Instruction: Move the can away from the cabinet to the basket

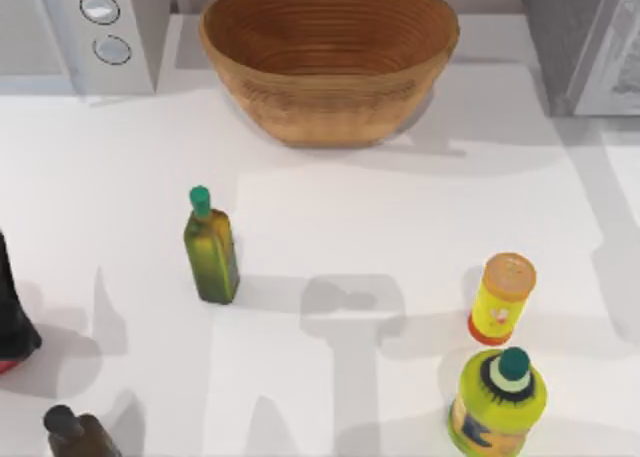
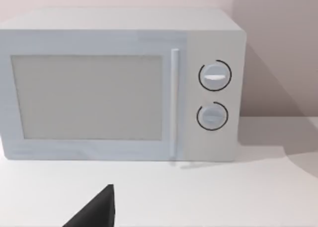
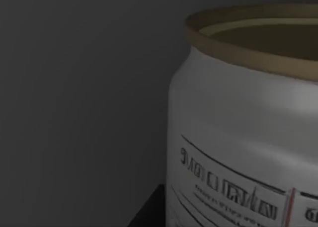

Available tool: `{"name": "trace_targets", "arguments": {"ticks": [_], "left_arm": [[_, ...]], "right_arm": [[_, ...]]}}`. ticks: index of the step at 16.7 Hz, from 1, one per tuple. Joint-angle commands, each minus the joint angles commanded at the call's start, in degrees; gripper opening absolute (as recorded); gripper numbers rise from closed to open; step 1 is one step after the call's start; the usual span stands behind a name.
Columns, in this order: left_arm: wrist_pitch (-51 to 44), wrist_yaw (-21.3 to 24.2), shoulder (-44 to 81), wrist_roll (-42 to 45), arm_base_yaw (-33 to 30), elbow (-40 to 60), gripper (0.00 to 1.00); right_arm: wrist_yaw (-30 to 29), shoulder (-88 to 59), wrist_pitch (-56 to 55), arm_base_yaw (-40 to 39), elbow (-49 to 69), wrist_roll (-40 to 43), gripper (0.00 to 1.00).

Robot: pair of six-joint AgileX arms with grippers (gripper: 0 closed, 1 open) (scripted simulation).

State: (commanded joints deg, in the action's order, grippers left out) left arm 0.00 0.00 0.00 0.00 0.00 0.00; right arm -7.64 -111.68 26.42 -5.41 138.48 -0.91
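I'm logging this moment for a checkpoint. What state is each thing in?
can: upright, close to the right wrist camera, dark surface behind it.
basket: upright, nothing visible inside.
cabinet: door looks shut.
microwave: door shut.
green bottle: upright, capped.
yellow canister: upright, lidded.

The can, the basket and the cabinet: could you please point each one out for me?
can (image 3: 238,137): right wrist view, on its silver side.
basket (image 1: 330,102): top view, on its outer wall.
cabinet (image 1: 560,37): top view, on its dark-grey side.

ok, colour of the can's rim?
Dull gold rim on a silver-grey can, best seen in the right wrist view.
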Motion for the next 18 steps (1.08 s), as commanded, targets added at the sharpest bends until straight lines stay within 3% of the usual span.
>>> {"name": "trace_targets", "arguments": {"ticks": [10, 18], "left_arm": [[0.00, 0.00, 0.00, 0.00, 0.00, 0.00, 1.00], [0.00, 0.00, 0.00, 0.00, 0.00, 0.00, 1.00]], "right_arm": [[-4.14, 26.07, 12.08, -4.61, -13.42, -0.03, 0.00], [-4.42, 28.87, 13.03, -4.81, -15.69, -0.04, 0.00]]}}
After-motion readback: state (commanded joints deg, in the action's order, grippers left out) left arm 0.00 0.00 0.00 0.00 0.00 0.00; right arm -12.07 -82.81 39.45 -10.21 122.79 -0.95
